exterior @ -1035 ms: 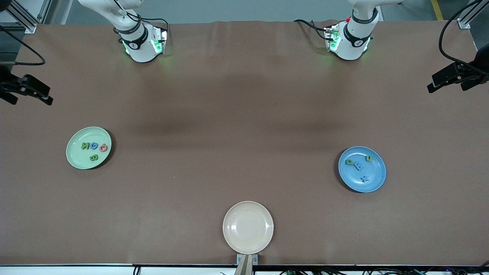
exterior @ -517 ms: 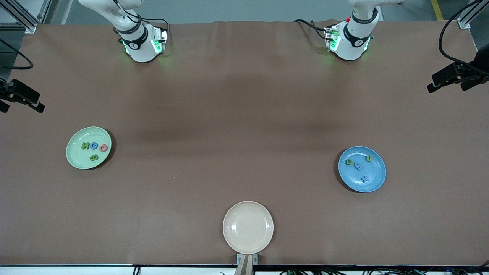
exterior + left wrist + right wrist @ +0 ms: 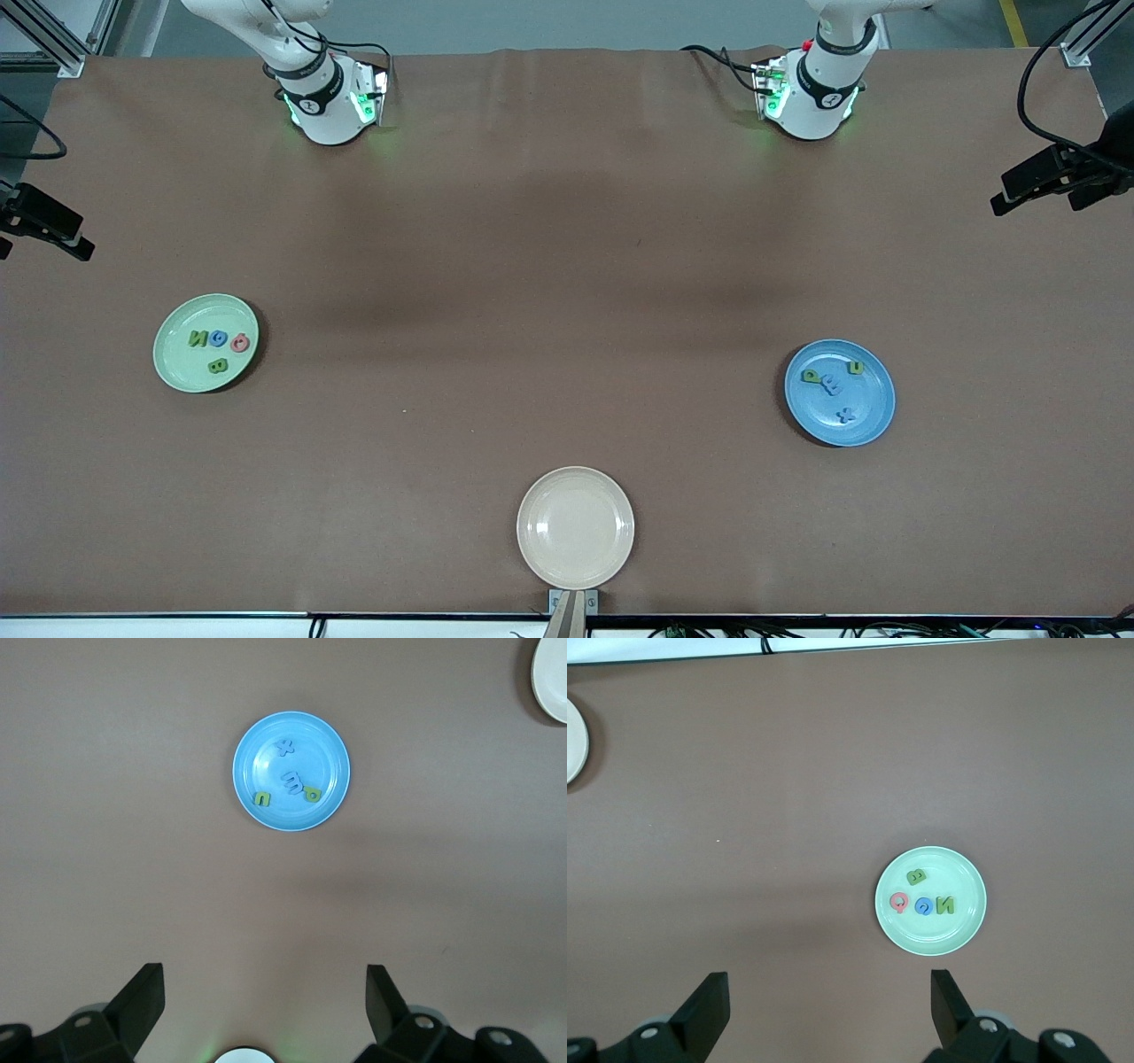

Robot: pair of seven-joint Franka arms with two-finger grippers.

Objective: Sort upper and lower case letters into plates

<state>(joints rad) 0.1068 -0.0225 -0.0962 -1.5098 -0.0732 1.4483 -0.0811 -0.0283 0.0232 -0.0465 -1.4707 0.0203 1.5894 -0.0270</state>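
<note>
Apparently sorted: four letters sit in the green plate, four letters in the blue plate, cream plate bare. Left gripper and right gripper hang high, each well back from its plate, jaws wide, holding nothing.

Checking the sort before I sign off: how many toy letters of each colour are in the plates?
Green chunky toy letters: 4, two in the pale green round plate, two in the medium blue round plate
Blue chunky toy letters: 3
Red chunky toy letter: 1
Total: 8
</note>
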